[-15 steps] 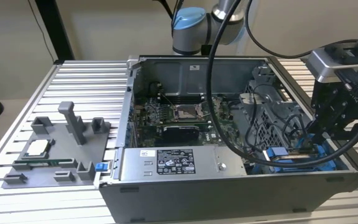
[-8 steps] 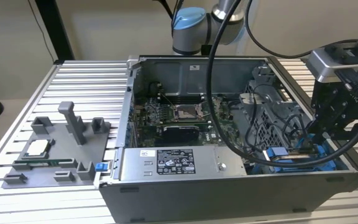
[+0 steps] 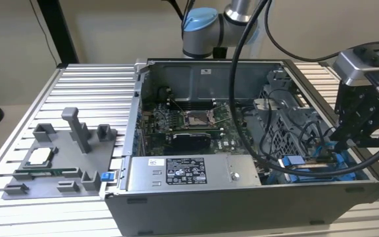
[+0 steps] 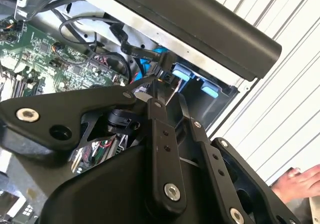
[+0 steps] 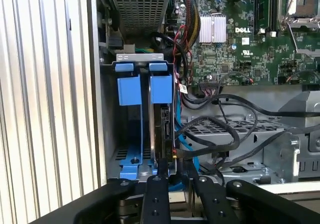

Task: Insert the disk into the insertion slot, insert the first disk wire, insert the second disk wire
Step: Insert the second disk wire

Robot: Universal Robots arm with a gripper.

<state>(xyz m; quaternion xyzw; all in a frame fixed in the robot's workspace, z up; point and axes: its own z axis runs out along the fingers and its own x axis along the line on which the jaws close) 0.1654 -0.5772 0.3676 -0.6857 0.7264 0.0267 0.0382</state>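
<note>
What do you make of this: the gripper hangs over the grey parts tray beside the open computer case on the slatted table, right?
No. The exterior view shows the gripper at the blue-tabbed drive bay inside the open computer case, not over the grey parts tray. The case does sit on the slatted table.

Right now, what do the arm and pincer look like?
The arm is a silver-grey tube with a light-blue joint cap; thick black cables loop off it. The pincer is matte black: flat jointed bars pinned with silver screws, on a rounded black body. A grey block sits above it in the exterior view.
</note>
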